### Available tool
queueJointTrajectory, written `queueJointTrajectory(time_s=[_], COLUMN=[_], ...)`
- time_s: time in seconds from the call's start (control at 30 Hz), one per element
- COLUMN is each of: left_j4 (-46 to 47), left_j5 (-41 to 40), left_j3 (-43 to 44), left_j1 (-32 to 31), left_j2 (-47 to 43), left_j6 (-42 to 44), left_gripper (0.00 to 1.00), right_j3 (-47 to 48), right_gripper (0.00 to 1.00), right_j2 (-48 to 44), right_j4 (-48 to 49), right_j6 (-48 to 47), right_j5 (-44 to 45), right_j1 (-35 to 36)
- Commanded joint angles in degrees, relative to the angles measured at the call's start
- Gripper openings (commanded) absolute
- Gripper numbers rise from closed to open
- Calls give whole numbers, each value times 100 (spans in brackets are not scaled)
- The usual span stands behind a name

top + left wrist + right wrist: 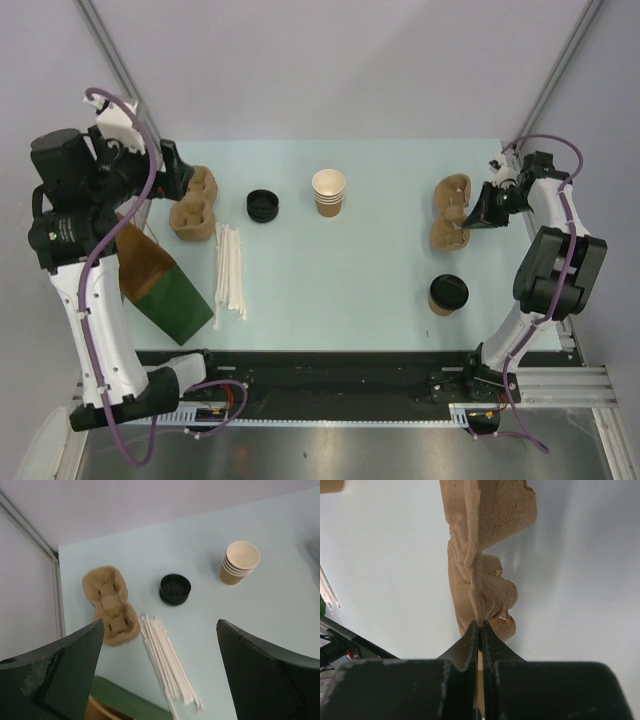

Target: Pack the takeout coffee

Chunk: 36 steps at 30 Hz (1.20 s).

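While the right gripper (480,625) pinches the carrier (492,592), coffee (448,294) waits unpacked.
Left gripper (160,630) gapes empty; the coffee probably needs seating there next.

The right gripper (480,626) pinches the near rim of a brown pulp cup carrier (485,540), its jaws almost meeting on the thin wall (seen edge-on). Pale table (580,580) spreads either side of the carrier, and white straws (329,596) peek in far to its left.

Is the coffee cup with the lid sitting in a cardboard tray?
No, the lidded coffee cup stands on the table, apart from the nearest cardboard tray.
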Motion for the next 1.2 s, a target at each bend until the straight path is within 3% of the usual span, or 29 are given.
queueJointTrajectory(time_s=[0.0, 0.17, 0.53, 0.7, 0.73, 0.83, 0.93, 1.17], left_j4=[-470, -891, -1217, -981, -893, -839, -883, -620], left_j5=[846, 1119, 558, 241, 92, -190, 72, 232], left_j3=[-414, -521, -890, -1425, -1504, -1829, -1979, -1629], left_j1=[726, 1560, 3485, 3803, 3829, 3908, 4119, 4164], left_j2=[-286, -321, -101, -347, -426, -453, -462, -883], left_j6=[-268, -311, -1215, -1463, -1480, -1516, -1411, -1165], left_gripper=[100, 100, 96, 95, 94, 92, 90, 90], right_j3=[13, 4, 101, 355, 417, 672, 979, 1349], right_gripper=[0, 6, 66, 87, 96, 100, 100, 100], right_j2=[366, 718, 693, 377, 324, 87, -19, -204], right_j4=[-334, -334, -299, -334, -343, -430, -589, -905], right_j6=[-518, -571, -465, -421, -404, -342, -316, -324], right_j5=[62, -44, 316, 598, 607, 537, 309, -96], right_j1=[-167, -220, -282, -282, -291, -291, -291, -265])
